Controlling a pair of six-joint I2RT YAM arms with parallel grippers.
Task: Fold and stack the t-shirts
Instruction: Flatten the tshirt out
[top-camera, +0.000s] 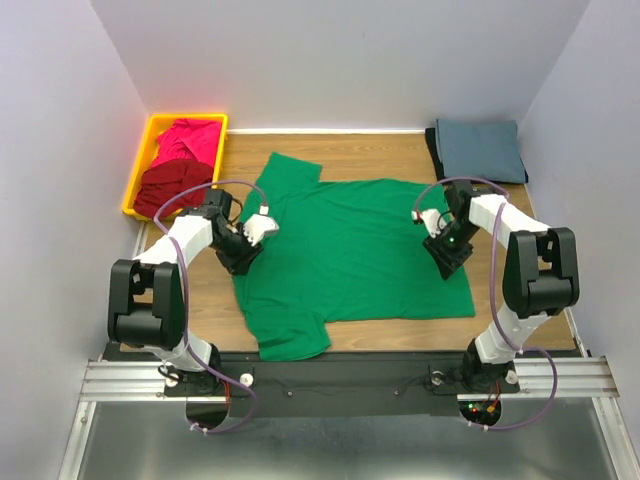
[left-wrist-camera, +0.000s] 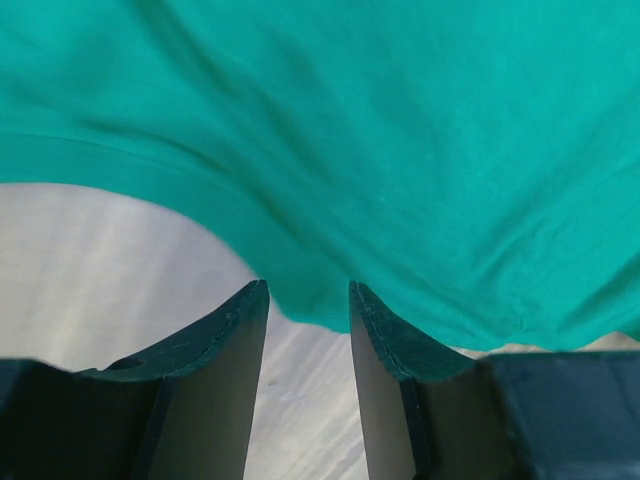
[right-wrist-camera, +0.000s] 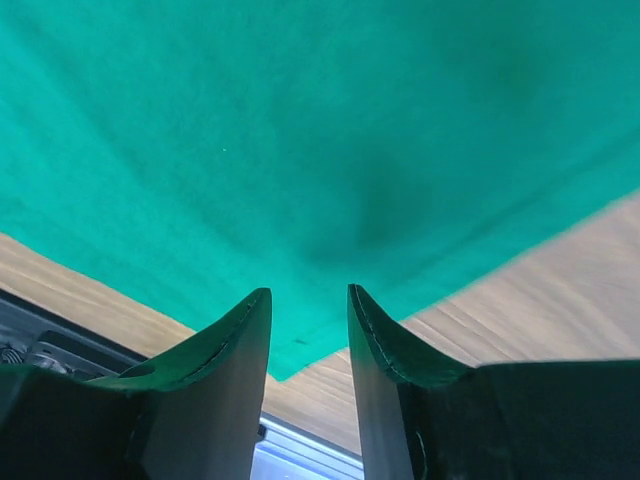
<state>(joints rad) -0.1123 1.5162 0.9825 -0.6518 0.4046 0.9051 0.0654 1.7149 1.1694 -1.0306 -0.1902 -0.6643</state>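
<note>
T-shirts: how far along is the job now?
Done: the blue-grey shirt lies folded on the black shirt. In hand: the green shirt lies flat, the left end effector and right end effector open at its edges. Remaining: the pink shirt and dark red shirt, in the yellow bin.

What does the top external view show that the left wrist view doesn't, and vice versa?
Only top external: the green t-shirt spread flat in full, the yellow bin holding the pink t-shirt and dark red t-shirt, a folded blue-grey t-shirt far right, the right arm. Only left wrist: the left claw close up, fingers apart astride the shirt's curved edge. Both: green cloth on the wooden table.
</note>
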